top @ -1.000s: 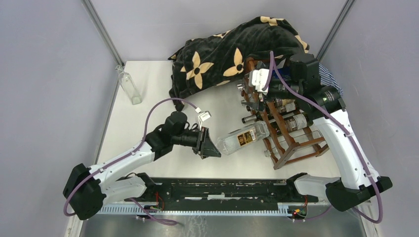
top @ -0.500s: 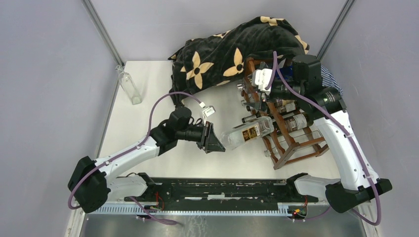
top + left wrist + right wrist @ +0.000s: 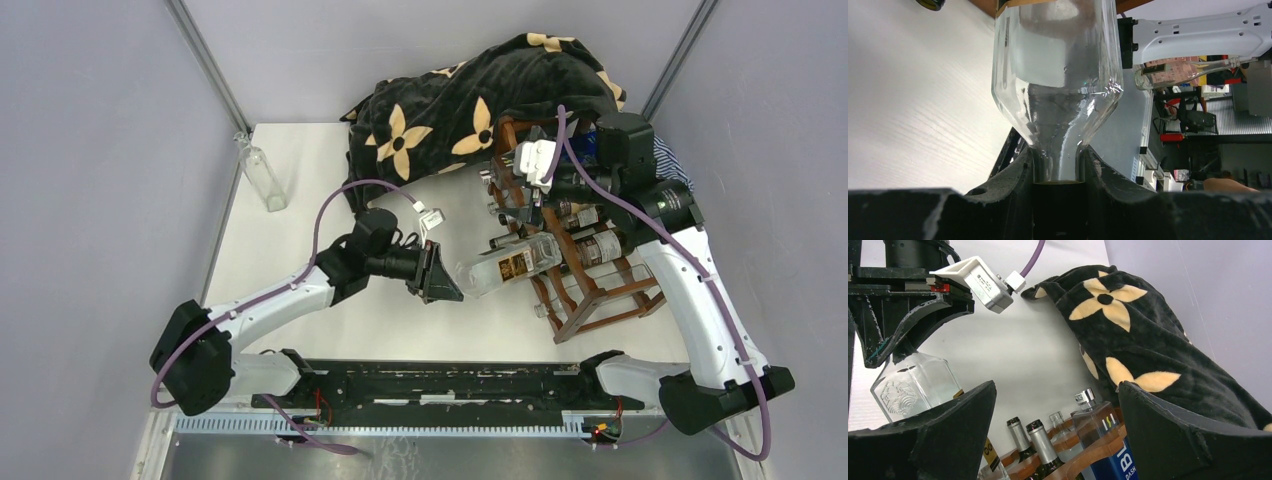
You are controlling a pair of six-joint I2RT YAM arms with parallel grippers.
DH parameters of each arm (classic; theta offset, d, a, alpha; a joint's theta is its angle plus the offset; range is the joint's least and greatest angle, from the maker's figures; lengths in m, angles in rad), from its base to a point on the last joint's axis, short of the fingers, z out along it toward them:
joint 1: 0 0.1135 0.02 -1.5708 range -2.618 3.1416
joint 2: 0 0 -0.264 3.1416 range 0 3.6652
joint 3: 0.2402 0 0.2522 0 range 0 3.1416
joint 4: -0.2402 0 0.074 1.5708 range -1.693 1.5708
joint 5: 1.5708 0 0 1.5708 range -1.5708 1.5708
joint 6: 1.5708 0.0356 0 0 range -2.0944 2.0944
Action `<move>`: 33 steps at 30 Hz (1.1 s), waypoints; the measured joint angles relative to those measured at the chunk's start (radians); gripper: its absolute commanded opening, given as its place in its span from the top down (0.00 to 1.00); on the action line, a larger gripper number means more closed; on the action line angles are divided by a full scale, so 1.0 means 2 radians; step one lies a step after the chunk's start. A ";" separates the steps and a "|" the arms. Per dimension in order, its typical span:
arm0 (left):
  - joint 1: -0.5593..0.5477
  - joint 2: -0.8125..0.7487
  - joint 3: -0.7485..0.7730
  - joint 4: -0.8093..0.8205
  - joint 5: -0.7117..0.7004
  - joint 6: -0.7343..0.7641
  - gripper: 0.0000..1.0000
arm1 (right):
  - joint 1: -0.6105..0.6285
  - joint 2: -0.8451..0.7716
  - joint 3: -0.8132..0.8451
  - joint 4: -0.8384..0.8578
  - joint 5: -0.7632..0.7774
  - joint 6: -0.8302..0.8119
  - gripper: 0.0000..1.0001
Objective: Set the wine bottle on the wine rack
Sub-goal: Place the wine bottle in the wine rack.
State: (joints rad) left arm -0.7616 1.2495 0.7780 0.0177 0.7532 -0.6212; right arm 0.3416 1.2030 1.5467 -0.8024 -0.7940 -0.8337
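Wine bottle point(image 3: 505, 268) has neared wine rack point(image 3: 600, 297); blue label point(image 3: 1115, 460) reads "BL".

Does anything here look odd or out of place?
Yes: a black flower-patterned blanket lies heaped at the back of the table, beside the wine rack. One clear bottle stands alone by the far left edge.

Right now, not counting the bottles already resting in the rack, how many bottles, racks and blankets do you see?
Bottles: 2, the held bottle in the left gripper and the standing bottle far left
Wine rack: 1
Blanket: 1
Total: 4
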 measured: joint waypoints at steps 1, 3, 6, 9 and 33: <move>0.000 0.001 0.001 0.002 0.002 0.000 0.98 | -0.001 0.000 0.000 0.000 0.000 0.000 0.02; 0.000 0.004 0.002 0.005 0.006 0.000 0.98 | -0.002 0.000 0.000 0.000 -0.001 0.000 0.02; 0.000 0.016 0.010 0.012 0.010 0.000 0.98 | -0.002 0.000 -0.002 0.000 -0.003 0.000 0.02; 0.000 0.029 0.018 0.016 0.012 0.000 0.98 | -0.002 0.000 -0.004 0.001 -0.005 0.000 0.02; -0.017 0.161 0.102 0.060 -0.009 0.097 0.98 | -0.015 -0.004 -0.016 0.002 -0.004 0.000 0.02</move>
State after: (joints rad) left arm -0.7956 1.5715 0.9829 0.1383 0.7345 -0.4282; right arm 0.3119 1.1950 1.5139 -0.7975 -0.8028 -0.8341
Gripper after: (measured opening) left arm 0.396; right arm 0.979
